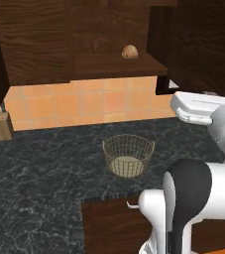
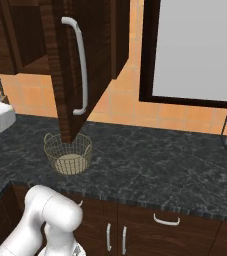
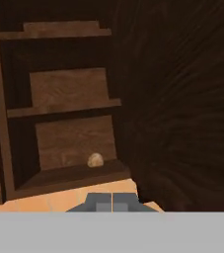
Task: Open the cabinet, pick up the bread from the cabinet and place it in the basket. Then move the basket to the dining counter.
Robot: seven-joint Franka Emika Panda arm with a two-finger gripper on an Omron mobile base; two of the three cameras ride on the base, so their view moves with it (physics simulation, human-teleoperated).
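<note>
The tool point(image 3: 112, 202) is sitting closed, gripping nothing; the bread point(image 1: 130, 51) is lying in the open cabinet point(image 1: 114, 64) above the basket point(image 1: 128, 155).

no readable text, no labels, no brands, no numbers, no signs anywhere

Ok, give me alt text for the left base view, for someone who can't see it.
A dark wood cabinet stands open above a black marbled counter, with a small round bread roll on its lowest shelf. Below it on the counter sits an empty wire basket, and a knife block stands at far left. The robot's white arm rises at lower right.
</note>
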